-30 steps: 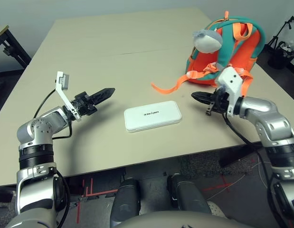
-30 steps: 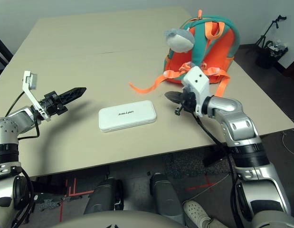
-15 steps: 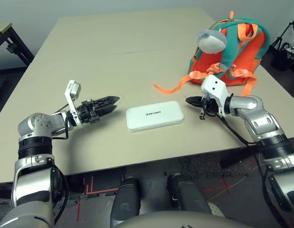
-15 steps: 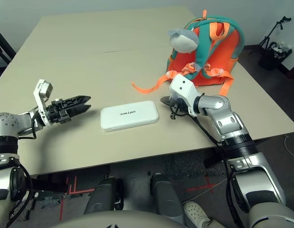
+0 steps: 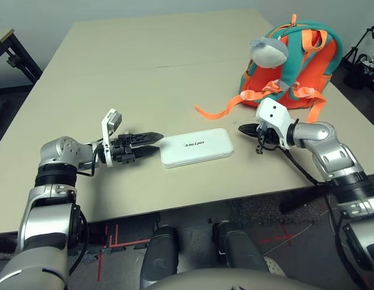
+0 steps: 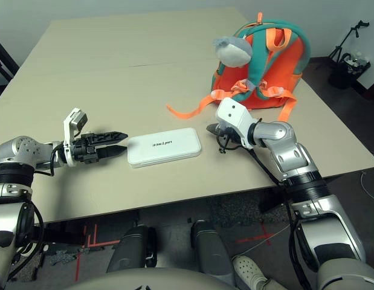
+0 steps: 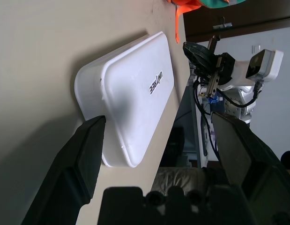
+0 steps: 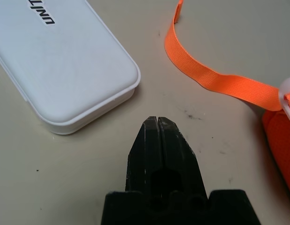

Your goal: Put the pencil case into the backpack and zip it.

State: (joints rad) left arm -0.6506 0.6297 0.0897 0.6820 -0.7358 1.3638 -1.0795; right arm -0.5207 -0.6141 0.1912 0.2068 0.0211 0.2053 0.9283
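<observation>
Beige table (image 5: 114,54), white case (image 5: 196,147) flat near front edge, long axis roughly left-right. Left claw (image 5: 161,143) open, fingers spread, just beside case's left end, nearer than right claw (image 8: 158,118), closed, empty. Likely next: left grips that end.

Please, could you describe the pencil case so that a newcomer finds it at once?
On the beige table, look nearer the robot than the orange backpack. There lies the pencil case: flat, white, rounded corners, "UNITREE" lettering, no straps.
</observation>
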